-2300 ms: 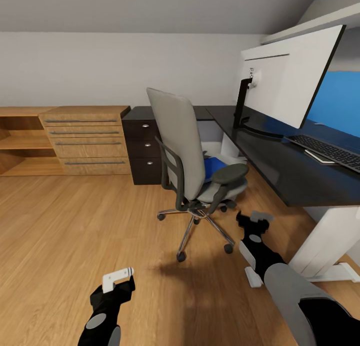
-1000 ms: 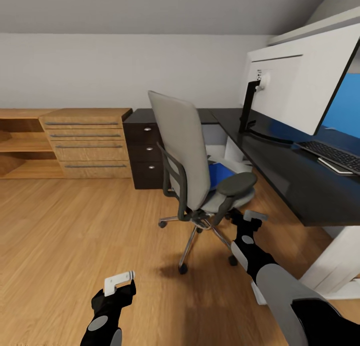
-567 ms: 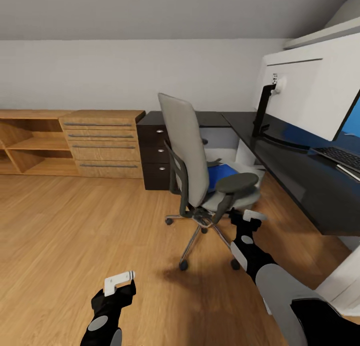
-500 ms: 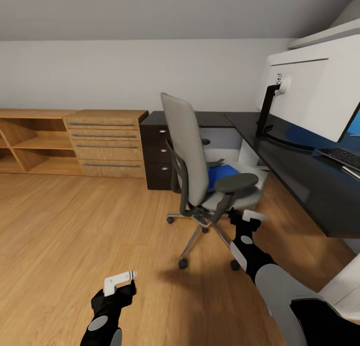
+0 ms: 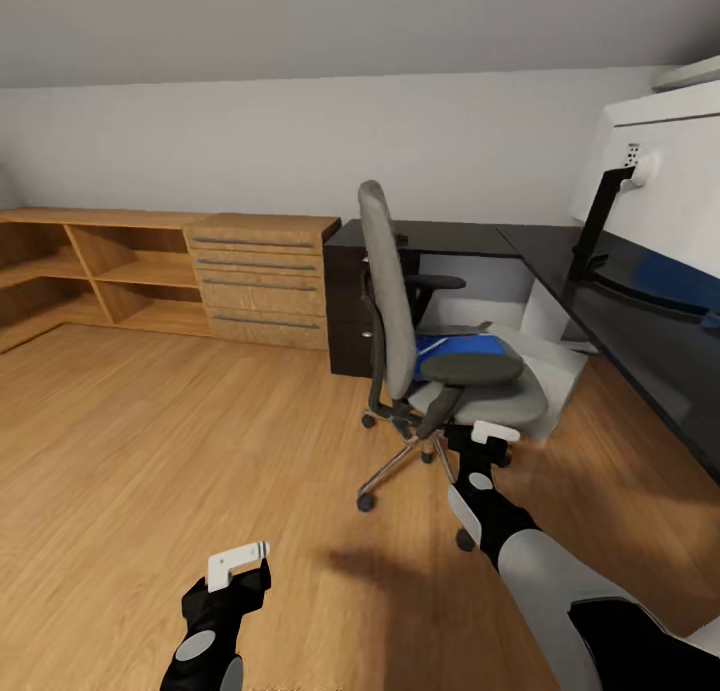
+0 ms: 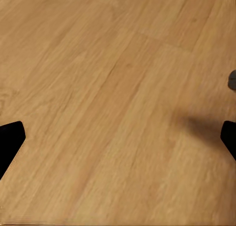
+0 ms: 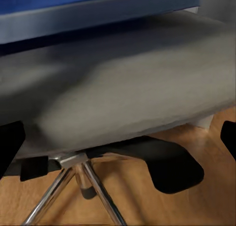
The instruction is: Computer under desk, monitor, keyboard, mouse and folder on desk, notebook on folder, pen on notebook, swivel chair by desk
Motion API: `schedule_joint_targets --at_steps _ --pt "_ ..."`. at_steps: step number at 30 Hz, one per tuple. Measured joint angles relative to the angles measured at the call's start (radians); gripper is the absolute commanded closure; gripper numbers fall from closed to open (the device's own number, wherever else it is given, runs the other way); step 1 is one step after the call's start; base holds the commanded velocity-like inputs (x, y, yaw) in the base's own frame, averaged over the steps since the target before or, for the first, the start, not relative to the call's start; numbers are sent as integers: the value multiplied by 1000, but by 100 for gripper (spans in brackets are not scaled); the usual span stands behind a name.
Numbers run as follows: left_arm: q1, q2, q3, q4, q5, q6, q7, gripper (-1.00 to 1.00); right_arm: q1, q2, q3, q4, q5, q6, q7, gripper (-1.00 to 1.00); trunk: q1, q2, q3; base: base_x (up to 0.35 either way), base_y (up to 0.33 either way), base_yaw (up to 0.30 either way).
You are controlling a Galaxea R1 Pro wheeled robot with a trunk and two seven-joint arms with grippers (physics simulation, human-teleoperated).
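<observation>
The blue folder [image 5: 462, 350] lies flat on the seat of the swivel chair [image 5: 395, 301], tucked between the backrest and the near armrest, and in my right wrist view I see its blue edge [image 7: 73, 0] just above the grey seat cushion. The chair stands on the wooden floor [image 5: 150, 441] just beside the dark bench [image 5: 640, 321], with the monitor [image 5: 670, 186] up on the bench at the far right.

My right claw [image 5: 486, 439] is low in front of the chair, near the seat's front edge and under the armrest; both its dark fingers sit at the sides of the wrist picture, so it is spread wide and empty. My left claw [image 5: 238, 561] hangs over bare floor, also wide and holding nothing.

I judge the folder to be light, thin and fairly stiff, but smooth and likely slippery, and lying flush on soft padding. A pinch from above would find nothing to bite. I would come in level from the open front of the seat, slide one finger under the folder's overhanging or nearest edge and close on that edge, keeping clear of the armrest. The chair rolls on casters, so any push may shove it away.
</observation>
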Motion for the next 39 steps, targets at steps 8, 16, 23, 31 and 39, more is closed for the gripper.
schedule_joint_targets --at_steps 8,16,23,31,39 --pt "0 0 0 0 1 3 0 -100 2 14 -1 1 0 0 0 -100 0 0 -6 -55 116 245" --pt "0 0 -1 7 0 1 0 -100 2 13 -1 2 2 2 2 -100 0 0 -9 -36 77 52" --pt "0 0 -1 8 0 -1 1 -100 9 12 -1 3 -2 1 6 -100 0 0 -9 -9 -3 1" --pt "0 0 0 8 0 -1 0 -100 11 17 0 3 -3 0 0 -100 0 0 -9 -209 -91 -44" --pt "0 1 0 8 0 -2 0 -100 12 14 -4 -1 -15 4 1 -100 0 0 -7 -33 -13 -259"
